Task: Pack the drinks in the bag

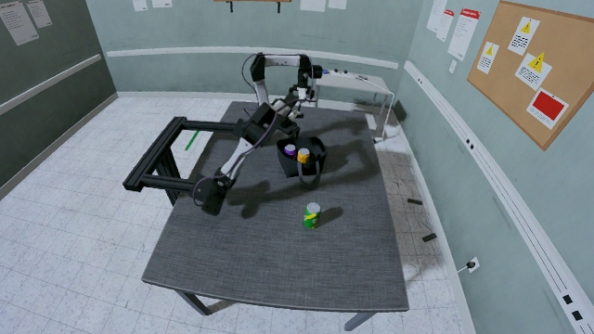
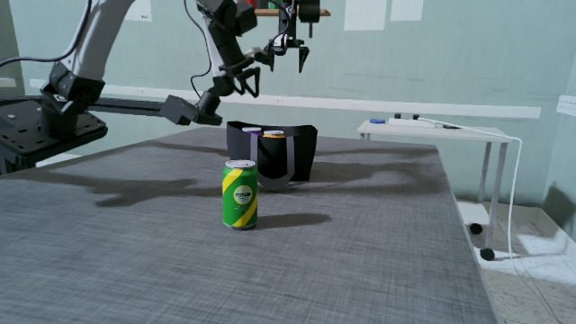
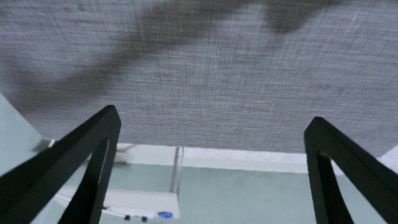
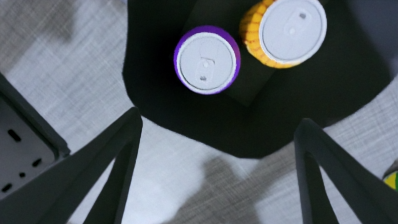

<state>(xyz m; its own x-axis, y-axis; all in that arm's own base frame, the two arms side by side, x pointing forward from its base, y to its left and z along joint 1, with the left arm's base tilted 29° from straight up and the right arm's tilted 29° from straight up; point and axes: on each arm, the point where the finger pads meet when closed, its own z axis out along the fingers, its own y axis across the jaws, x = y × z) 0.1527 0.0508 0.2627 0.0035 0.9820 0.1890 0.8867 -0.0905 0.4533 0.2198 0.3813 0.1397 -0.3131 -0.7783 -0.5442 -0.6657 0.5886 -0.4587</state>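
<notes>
The black canvas bag [image 1: 287,167] [image 2: 303,155] [image 4: 245,140] stands with its walls up. A purple can [image 1: 290,149] [image 2: 252,130] [image 4: 207,62] and an orange can [image 1: 303,155] [image 2: 274,134] [image 4: 292,31] stand inside it, side by side; their bases are hidden. A green and yellow can [image 1: 312,216] [image 2: 240,194] [image 4: 393,180] stands upright on the table, outside the bag on the handle side. My right gripper [image 4: 218,119] is open and empty above the bag, near its rim. My left gripper [image 2: 287,63] [image 3: 213,118] is open and empty, high over the table beyond the bag.
A grey handle loop [image 1: 309,186] [image 2: 275,184] hangs outside the bag, toward the green can. The dark table [image 1: 278,264] [image 2: 360,270] carries both arms' shadows. A black frame [image 1: 158,153] holds the arms at one edge. A white side table [image 1: 357,83] [image 2: 459,132] stands beyond the far end.
</notes>
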